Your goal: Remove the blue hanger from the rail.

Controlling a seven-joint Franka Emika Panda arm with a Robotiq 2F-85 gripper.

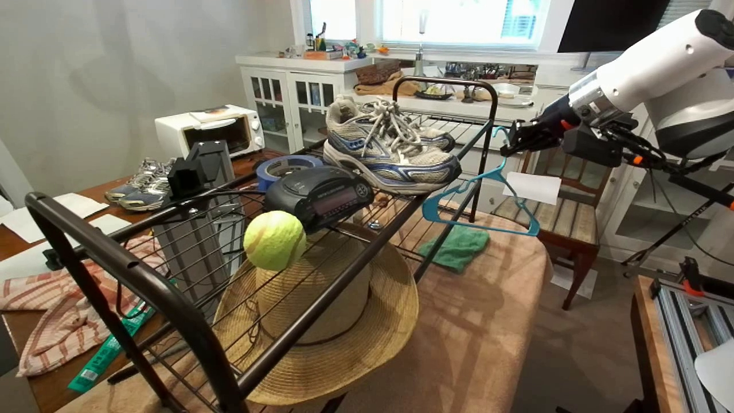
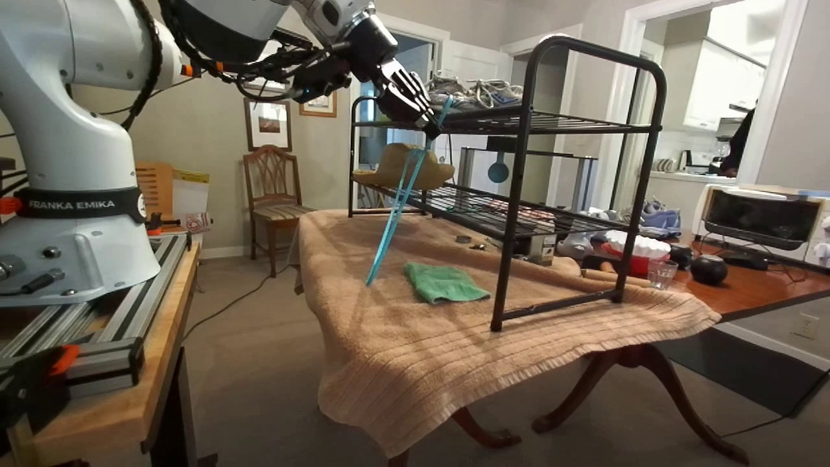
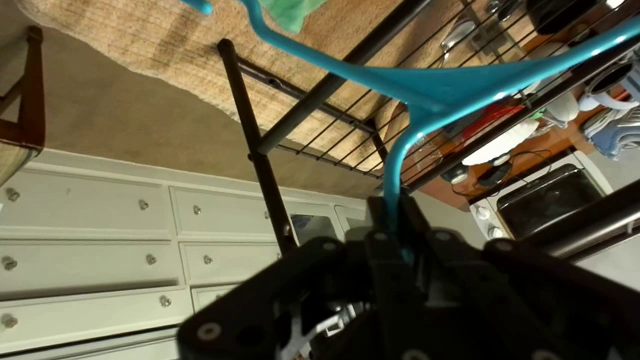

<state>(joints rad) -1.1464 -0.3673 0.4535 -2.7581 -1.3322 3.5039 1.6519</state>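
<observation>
The blue hanger (image 1: 431,212) hangs tilted at the outer side of the dark metal rack, by the top shelf's rail (image 1: 321,307). In an exterior view the hanger (image 2: 392,224) is seen edge-on, slanting down away from the rack. My gripper (image 1: 508,146) is at the hanger's neck, just below the hook; it also shows at the rail's height in an exterior view (image 2: 431,126). In the wrist view the gripper (image 3: 400,207) is shut on the neck of the hanger (image 3: 440,90). The hook is partly hidden by the fingers; I cannot tell whether it touches the rail.
The rack's end frame (image 2: 519,175) stands close to the gripper. The top shelf bears shoes (image 1: 390,149), a clock radio (image 1: 318,195), blue tape (image 1: 287,166) and a tennis ball (image 1: 275,241). A straw hat (image 1: 395,304) is on the lower shelf. A green cloth (image 2: 447,283) lies below.
</observation>
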